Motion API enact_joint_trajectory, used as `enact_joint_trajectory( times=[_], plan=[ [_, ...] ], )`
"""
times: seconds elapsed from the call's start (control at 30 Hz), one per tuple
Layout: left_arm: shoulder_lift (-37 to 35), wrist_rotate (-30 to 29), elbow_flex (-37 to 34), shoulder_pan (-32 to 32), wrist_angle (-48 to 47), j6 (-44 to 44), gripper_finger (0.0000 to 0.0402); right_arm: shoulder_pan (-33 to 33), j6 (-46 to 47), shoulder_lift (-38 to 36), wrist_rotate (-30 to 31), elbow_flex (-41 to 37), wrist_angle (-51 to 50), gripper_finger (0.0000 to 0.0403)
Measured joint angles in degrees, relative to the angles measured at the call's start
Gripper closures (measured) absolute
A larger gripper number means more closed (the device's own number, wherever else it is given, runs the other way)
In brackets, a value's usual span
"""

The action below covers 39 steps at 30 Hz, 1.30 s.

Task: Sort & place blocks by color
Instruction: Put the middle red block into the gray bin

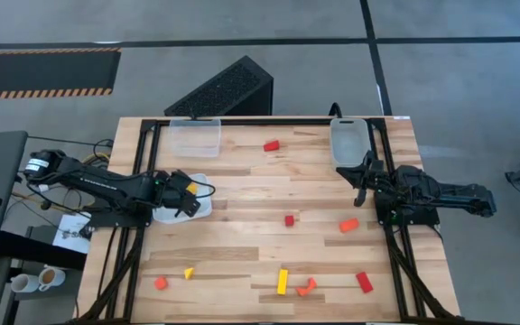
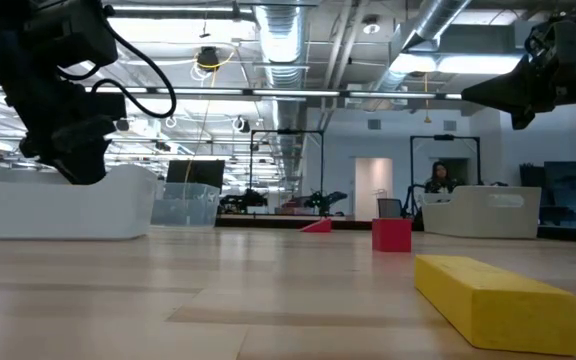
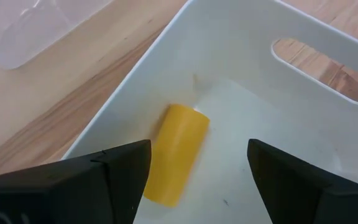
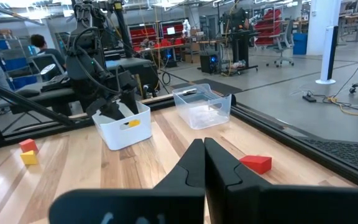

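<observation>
Wooden tabletop fills the high view. The left gripper (image 1: 186,194) hovers over the white tray (image 1: 200,209) at centre left; the right gripper (image 1: 366,173) waits at centre right beside a grey bin (image 1: 348,140). Eight blocks (image 1: 283,281) lie scattered, mostly along the lower edge, unsorted.

Low view: a yellow bar (image 2: 495,300) lies at lower right, a red cube (image 2: 391,234) behind it.

Left wrist view: fingers (image 3: 117,171) spread wide above a yellow cylinder (image 3: 175,153) lying inside the tray.

Right wrist view: fingers (image 4: 194,163) pressed together, empty. Sorting looks barely begun.
</observation>
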Motion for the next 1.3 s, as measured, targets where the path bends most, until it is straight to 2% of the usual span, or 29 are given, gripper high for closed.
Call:
enact_joint_trajectory(
  times=[0.77,1.0,1.17,1.3],
  plan=[
    [0.02,-2.11,0.02,0.00,0.00,2.65,0.0150,-0.01,0.01,-0.01,0.00,0.02,0.01,0.0392],
    [0.02,-0.73,1.20,-0.02,-0.13,3.41,0.0150,-0.02,0.01,0.01,0.01,0.00,0.01,0.0392],
    [0.00,-5.84,5.37,-0.04,0.71,8.79,0.0150,-0.01,0.00,0.01,-0.01,0.02,-0.01,0.0392],
    [-0.04,-9.03,6.62,0.00,5.69,15.05,0.0150,-0.01,0.01,0.01,0.01,0.02,-0.01,0.0392]
  ],
)
